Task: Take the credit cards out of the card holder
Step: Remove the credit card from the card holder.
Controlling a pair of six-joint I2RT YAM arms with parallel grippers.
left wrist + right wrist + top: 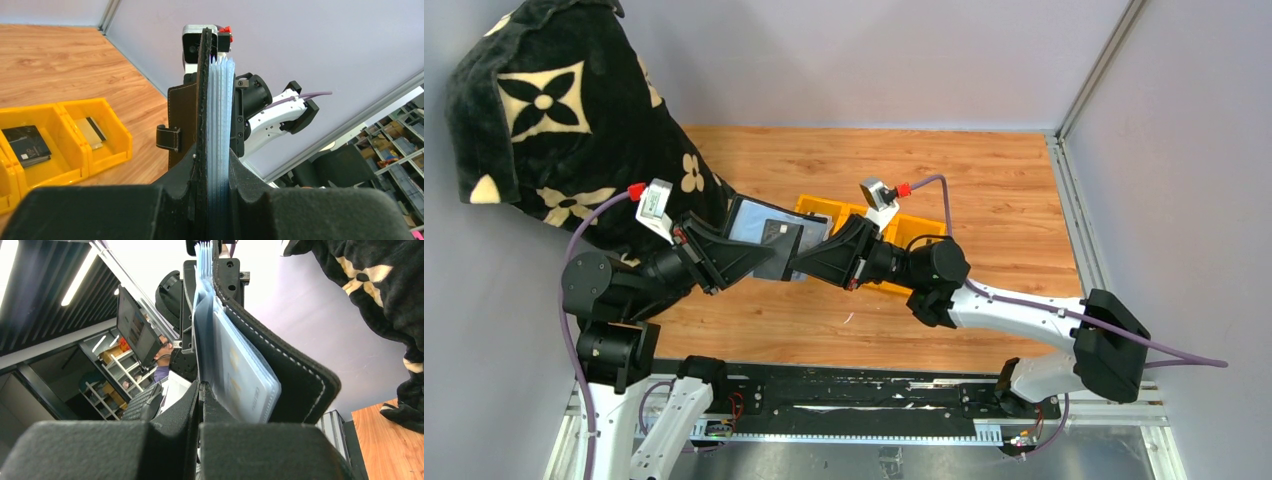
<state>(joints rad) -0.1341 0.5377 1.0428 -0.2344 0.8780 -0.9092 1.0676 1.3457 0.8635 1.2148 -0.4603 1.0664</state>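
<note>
The black card holder (752, 224) hangs open in the air between the two arms, above the wooden table. My left gripper (756, 256) is shut on its black cover and its stack of clear sleeves (220, 115); the strap tab (167, 138) sticks out to the left. My right gripper (802, 262) meets it from the right, jaws pressed together. A thin bluish leaf (202, 340) runs down into their tips, and I cannot tell whether it is a sleeve or a credit card. Pale credit cards (240, 375) sit in the sleeves beside it.
A yellow three-compartment bin (921, 226) stands on the table behind the grippers. It holds a black card (27, 145) and a tan one (92, 132). A black cloth with cream flower patterns (544, 110) fills the back left corner.
</note>
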